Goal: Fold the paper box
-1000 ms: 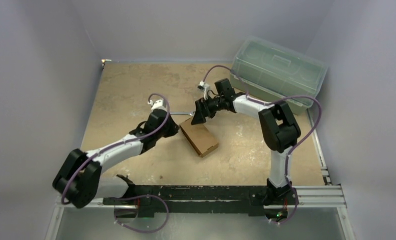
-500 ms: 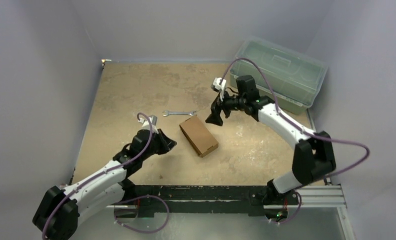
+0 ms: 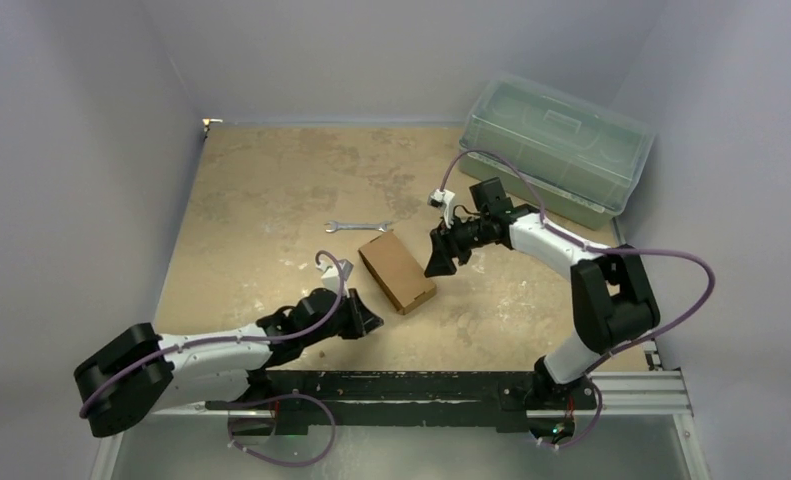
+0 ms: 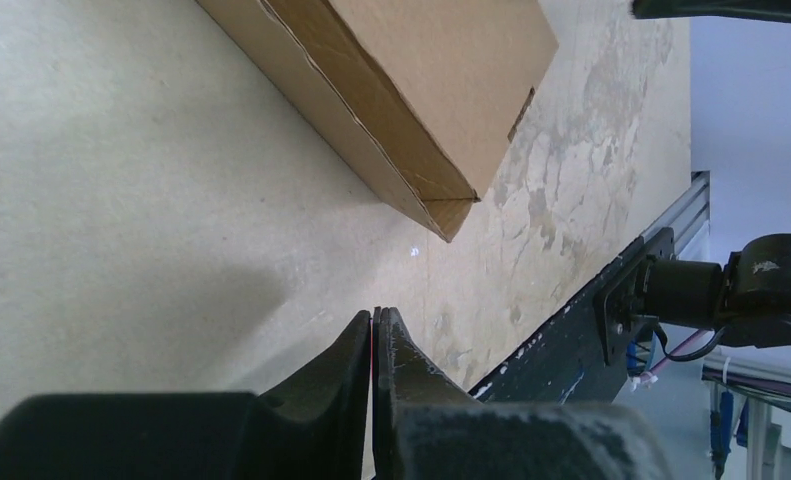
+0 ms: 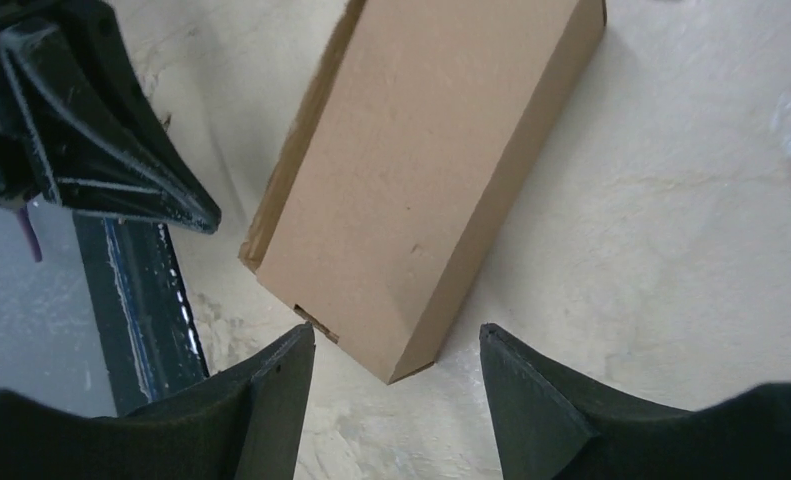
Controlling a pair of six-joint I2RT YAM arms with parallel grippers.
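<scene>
Lying flat near the middle of the worktop (image 3: 261, 200), the paper box (image 3: 397, 272) is a not fully closed block of plain brown cardboard with sharp creases and a matte face. The left wrist view cuts off its far end. The left pincer (image 3: 369, 322) sits low near the box's near end, apart from it, its black fingers pressed together on nothing. The right pincer (image 3: 439, 262) hangs at the box's right side, fingers spread and empty; whether it touches the cardboard is hard to tell. Beyond the box lies a thin metal wrench (image 3: 358, 225), too small to make out in detail. A translucent greenish lidded plastic bin (image 3: 556, 150) stands far right. The worktop looks pale, mottled and scuffed.
</scene>
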